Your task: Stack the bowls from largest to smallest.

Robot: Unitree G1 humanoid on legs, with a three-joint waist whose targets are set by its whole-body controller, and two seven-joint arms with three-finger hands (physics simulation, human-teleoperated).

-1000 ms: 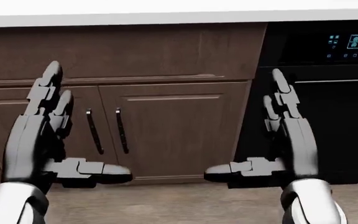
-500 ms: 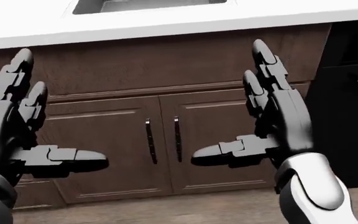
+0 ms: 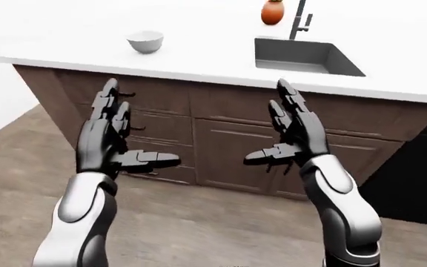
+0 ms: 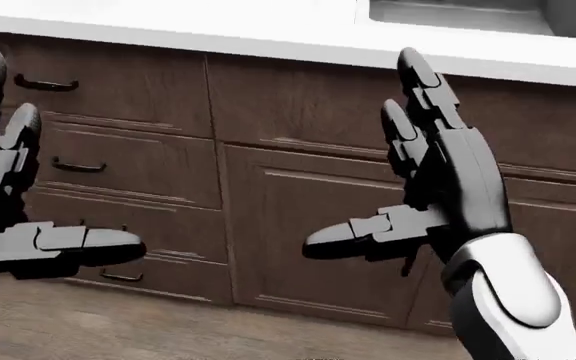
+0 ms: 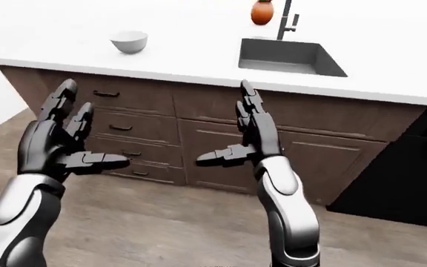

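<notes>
One white bowl (image 3: 145, 41) stands on the white counter (image 3: 199, 55) at the upper left of the left-eye view, far from both hands; it also shows in the right-eye view (image 5: 129, 41). No other bowl shows. My left hand (image 3: 128, 142) is open and empty, held up before the brown drawers. My right hand (image 3: 281, 136) is open and empty, held up before the cabinet doors below the sink. Both hands reach up to about the counter's front edge in the picture.
A dark sink (image 3: 303, 55) with a black tap (image 3: 299, 19) is set in the counter at the right, an orange-brown vase (image 3: 272, 11) behind it. Brown drawers (image 4: 118, 157) and cabinet doors (image 4: 308, 225) face me. A black appliance (image 5: 399, 172) stands at the far right. Wood floor (image 3: 191, 228) lies below.
The whole picture has shifted: the camera has turned left, so the black appliance has left the head view and drawers have come in. Both hands stay raised and open.
</notes>
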